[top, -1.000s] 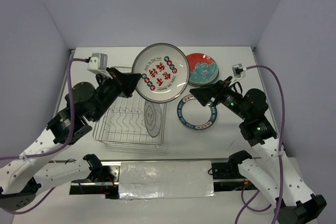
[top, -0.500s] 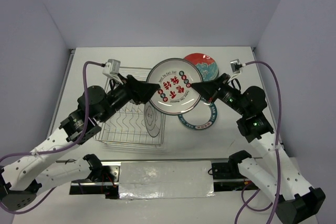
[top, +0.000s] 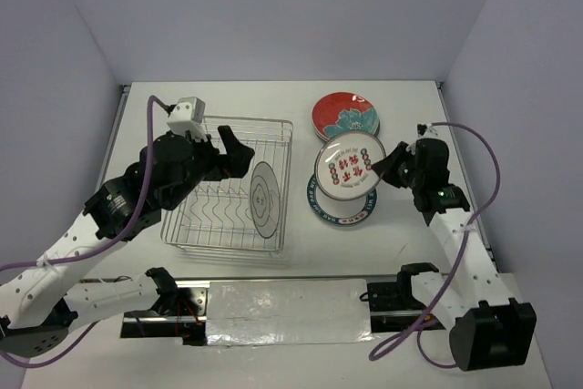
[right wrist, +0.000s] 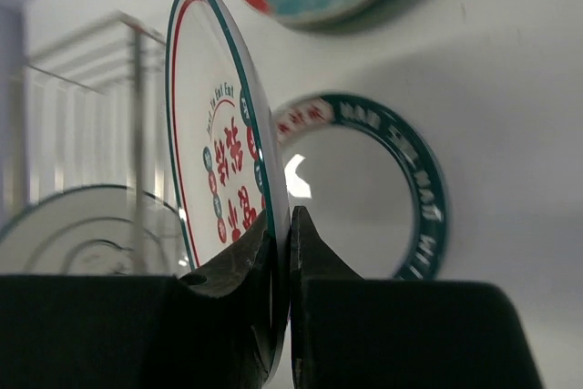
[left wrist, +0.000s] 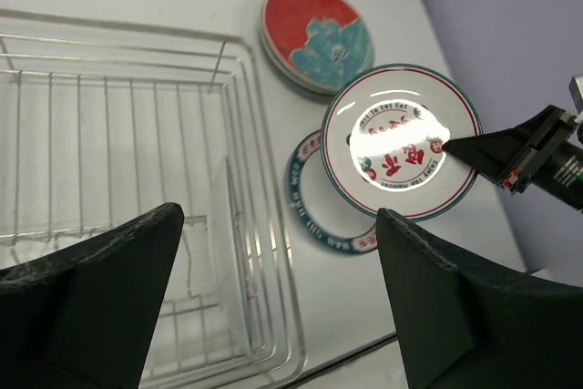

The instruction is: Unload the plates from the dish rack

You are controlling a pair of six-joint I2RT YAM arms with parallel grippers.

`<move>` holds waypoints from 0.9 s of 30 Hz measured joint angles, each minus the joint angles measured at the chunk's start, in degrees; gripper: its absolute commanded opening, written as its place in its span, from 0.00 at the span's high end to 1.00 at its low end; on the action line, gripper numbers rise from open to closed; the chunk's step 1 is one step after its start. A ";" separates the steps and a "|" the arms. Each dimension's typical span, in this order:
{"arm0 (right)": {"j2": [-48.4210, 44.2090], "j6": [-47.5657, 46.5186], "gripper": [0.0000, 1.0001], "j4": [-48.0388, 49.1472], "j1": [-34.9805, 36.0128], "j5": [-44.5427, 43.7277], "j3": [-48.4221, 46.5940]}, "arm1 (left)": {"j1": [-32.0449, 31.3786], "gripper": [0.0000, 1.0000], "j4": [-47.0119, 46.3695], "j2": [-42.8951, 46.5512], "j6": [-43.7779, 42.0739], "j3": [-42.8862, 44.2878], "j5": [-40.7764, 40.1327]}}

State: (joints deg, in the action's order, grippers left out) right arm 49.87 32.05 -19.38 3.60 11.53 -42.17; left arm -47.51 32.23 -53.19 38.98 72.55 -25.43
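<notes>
My right gripper is shut on the rim of a white plate with red characters, held tilted above a teal-rimmed plate that lies flat on the table. The right wrist view shows the plate on edge, its rim pinched by that gripper. Red patterned plates are stacked behind. One plate stands upright in the dish rack. My left gripper hangs open and empty over the rack's right half, and in the left wrist view it is wide open above the rack.
White walls close in the table on the left, back and right. Both arm bases and a taped strip line the near edge. The rack's wire side stands just left of the held plate.
My left gripper opened, let go of the white plate and drew back left over the rack. My right gripper shut on its rim and carried it right and down over the teal-rimmed plate.
</notes>
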 measured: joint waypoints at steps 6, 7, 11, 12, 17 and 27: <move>5.66 -3.23 0.87 -2.21 -1.57 1.40 5.49 | 0.00 0.01 7.50 -3.10 -3.08 1.75 1.49; 6.16 -3.58 0.54 -2.12 -1.73 1.57 5.97 | 0.00 0.00 8.39 -3.32 -3.30 1.75 1.95; 9.05 -5.49 0.35 -1.49 -1.90 1.03 6.14 | 0.00 0.00 10.14 -3.48 -4.20 1.75 3.02; 9.97 -6.05 0.33 -1.62 -1.88 0.55 6.12 | -0.04 0.01 10.54 -3.50 -4.20 1.75 2.99; 14.62 -8.52 0.29 -5.22 0.09 -6.25 4.22 | -0.79 0.00 14.14 -5.27 -4.00 3.43 1.79; 25.22 -10.14 0.25 -11.74 11.91 -17.05 -2.45 | -11.10 0.01 23.26 -18.08 2.05 10.21 -8.63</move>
State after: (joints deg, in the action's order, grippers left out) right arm 75.09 21.91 -31.11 15.51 -5.52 -44.62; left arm -58.61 55.48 -71.26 41.04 82.76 -34.06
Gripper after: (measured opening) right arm 0.737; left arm 0.994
